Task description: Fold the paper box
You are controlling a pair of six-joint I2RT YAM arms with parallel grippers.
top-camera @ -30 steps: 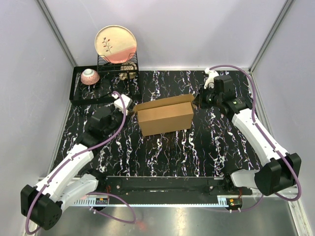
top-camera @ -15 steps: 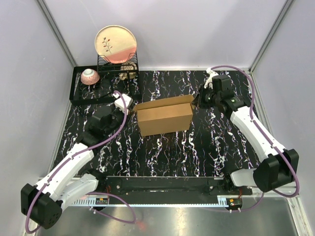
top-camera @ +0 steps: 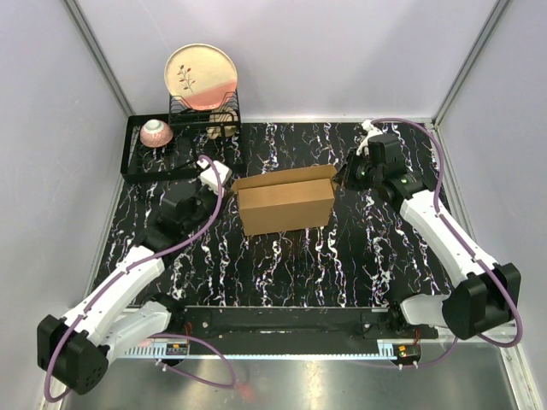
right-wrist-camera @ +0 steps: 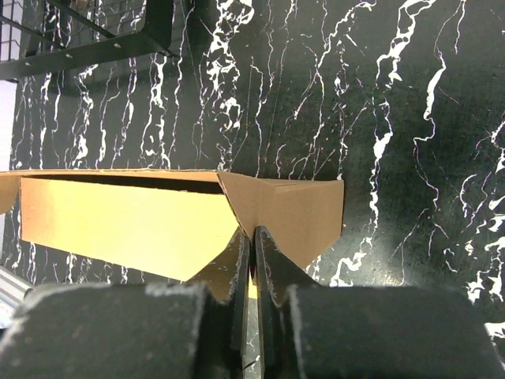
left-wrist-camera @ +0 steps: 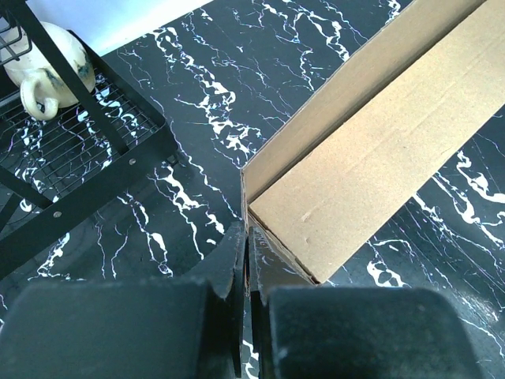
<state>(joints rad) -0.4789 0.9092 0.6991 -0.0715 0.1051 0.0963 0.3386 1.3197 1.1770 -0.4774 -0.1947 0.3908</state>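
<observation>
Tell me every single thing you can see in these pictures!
paper box: one, brown, middle of the table
table: one, black with white streaks, under everything
dish rack: one, black wire, far left corner
plate: one, cream and pink, standing at the back of the rack
bowl: one, pink and white, in the rack
cup: one, cream, in the rack
left arm: one, white and black, purple cable
right arm: one, same colours
left gripper: one, black, shut, at the box's left end
right gripper: one, black, shut on the box's right flap
</observation>
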